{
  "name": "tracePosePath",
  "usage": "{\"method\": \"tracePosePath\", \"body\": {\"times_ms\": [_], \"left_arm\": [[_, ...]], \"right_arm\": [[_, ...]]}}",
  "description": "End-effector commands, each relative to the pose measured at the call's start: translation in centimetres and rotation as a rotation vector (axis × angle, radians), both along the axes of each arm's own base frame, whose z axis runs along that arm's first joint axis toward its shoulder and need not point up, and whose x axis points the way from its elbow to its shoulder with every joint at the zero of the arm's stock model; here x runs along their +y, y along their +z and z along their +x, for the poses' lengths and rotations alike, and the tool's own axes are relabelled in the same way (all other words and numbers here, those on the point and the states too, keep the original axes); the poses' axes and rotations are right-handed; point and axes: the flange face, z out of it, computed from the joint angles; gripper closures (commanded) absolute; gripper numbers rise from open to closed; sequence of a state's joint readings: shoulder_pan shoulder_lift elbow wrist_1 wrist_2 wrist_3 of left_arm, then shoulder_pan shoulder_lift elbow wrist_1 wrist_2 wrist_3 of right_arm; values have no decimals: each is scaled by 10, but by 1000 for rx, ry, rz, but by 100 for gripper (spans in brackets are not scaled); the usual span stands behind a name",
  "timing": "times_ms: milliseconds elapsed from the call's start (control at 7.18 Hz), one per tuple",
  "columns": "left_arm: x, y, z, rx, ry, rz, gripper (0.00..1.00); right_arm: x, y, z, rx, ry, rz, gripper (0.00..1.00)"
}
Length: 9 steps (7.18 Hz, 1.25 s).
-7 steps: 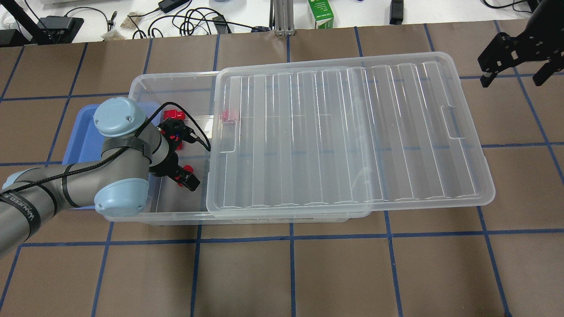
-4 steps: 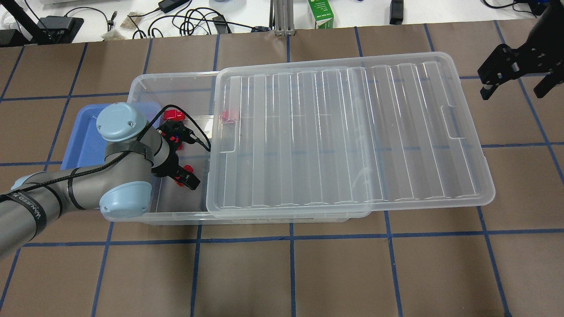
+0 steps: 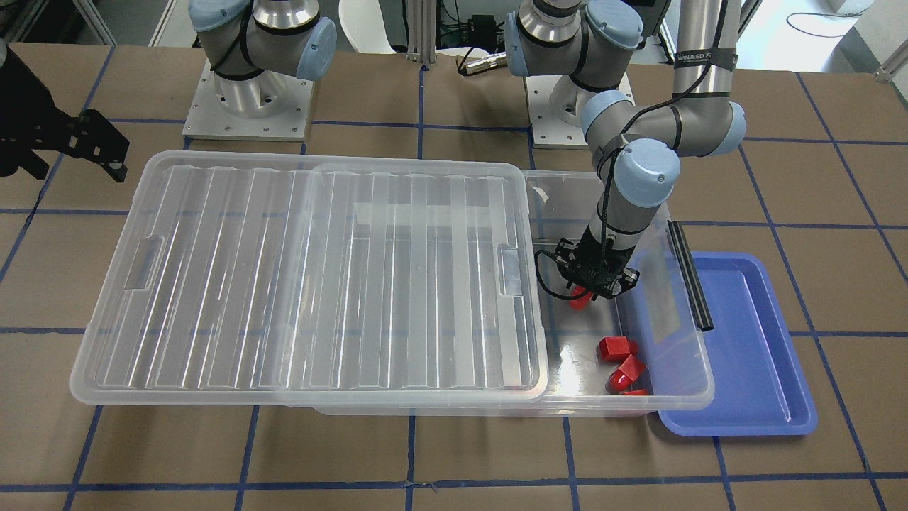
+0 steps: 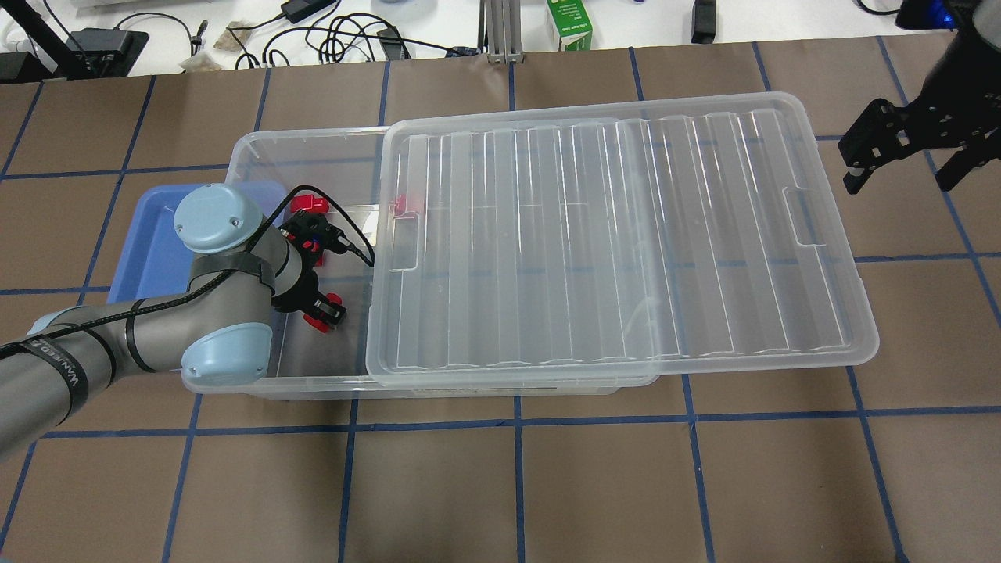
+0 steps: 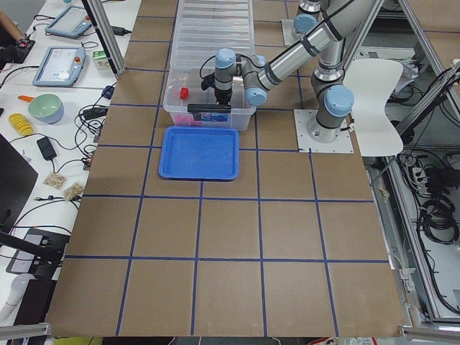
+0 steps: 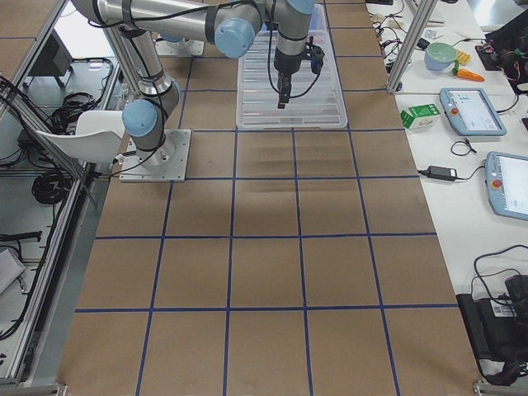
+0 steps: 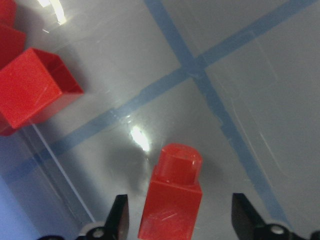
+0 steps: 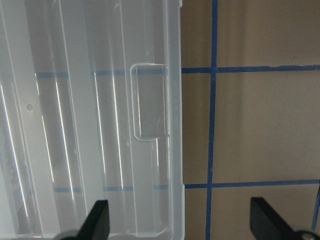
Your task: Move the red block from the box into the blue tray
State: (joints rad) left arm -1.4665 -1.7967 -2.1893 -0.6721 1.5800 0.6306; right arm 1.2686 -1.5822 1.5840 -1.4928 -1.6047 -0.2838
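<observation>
The fingers (image 7: 119, 220) of the left gripper (image 4: 322, 313) stand open, one on each side of the red block (image 7: 171, 202). A clear gap shows at both sides in the left wrist view, so nothing is held yet. The block lies on the floor of the box (image 4: 309, 131), in the end that the slid-back lid (image 4: 626, 234) leaves uncovered.

Key relation: the block's long axis runs out from the wrist, with its round stub pointing away. The fingers' closing line crosses that axis at a right angle, so they face the two flat side faces. The block sits slightly nearer one finger than the other. On closing, that finger is likely to touch first and nudge the block toward centre.

Other red blocks (image 7: 30, 90) lie well apart from the fingers, toward the far wall.

The blue tray (image 4: 145, 250) lies just beside the open end of the box, on the left arm's side.

The right gripper (image 4: 899, 152) hangs open and empty beyond the far end of the lid. The left arm is therefore the nearer one.
</observation>
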Motion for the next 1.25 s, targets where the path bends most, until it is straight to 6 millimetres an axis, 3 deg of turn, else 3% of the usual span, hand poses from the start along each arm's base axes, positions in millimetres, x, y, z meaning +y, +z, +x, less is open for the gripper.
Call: {"method": "tracePosePath", "body": {"times_ms": [0, 139, 418, 835, 975, 1114], "left_arm": [[-1, 11, -1, -6, -1, -28, 100], [-6, 26, -1, -4, 2, -54, 100], [-10, 81, -7, 12, 155, -59, 100], [-16, 203, -8, 24, 209, 0, 100], [-20, 232, 6, 28, 252, 15, 100], [-23, 249, 51, 18, 341, 18, 100]], "right_arm": [[-2, -2, -1, 3, 2, 1, 0], [-1, -2, -1, 3, 2, 6, 0], [-1, -3, -1, 1, 0, 7, 0], [-2, -3, -1, 0, 2, 3, 0], [-2, -3, -2, 2, 0, 2, 0], [-2, -4, -2, 0, 2, 3, 0]]}}
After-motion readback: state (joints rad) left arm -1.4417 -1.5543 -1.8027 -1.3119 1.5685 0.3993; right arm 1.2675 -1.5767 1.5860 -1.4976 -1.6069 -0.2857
